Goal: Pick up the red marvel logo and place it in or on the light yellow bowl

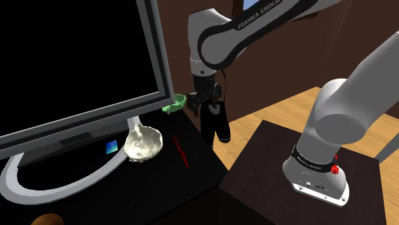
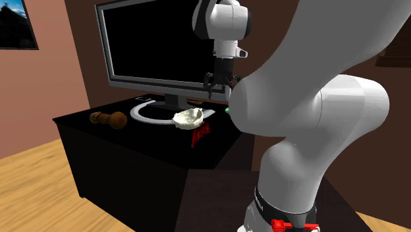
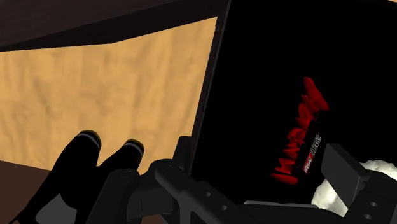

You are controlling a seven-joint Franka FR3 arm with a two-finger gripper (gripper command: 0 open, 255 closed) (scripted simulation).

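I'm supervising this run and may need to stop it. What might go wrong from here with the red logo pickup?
1. The thin red logo stands upright on the black table not far from its edge; a grasp may slip or push it off.
2. The black gripper hangs by that edge and may strike it.
3. The pale lumpy bowl sits close under the large black monitor, which the arm could bump.

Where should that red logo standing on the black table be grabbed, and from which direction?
Take the red logo near its middle, across its narrow width, coming straight down from above. It stands upright on the black table, long and thin from above, so a downward approach would likely find some height to pinch. The pale bowl sits beside one long edge; stay clear of it.
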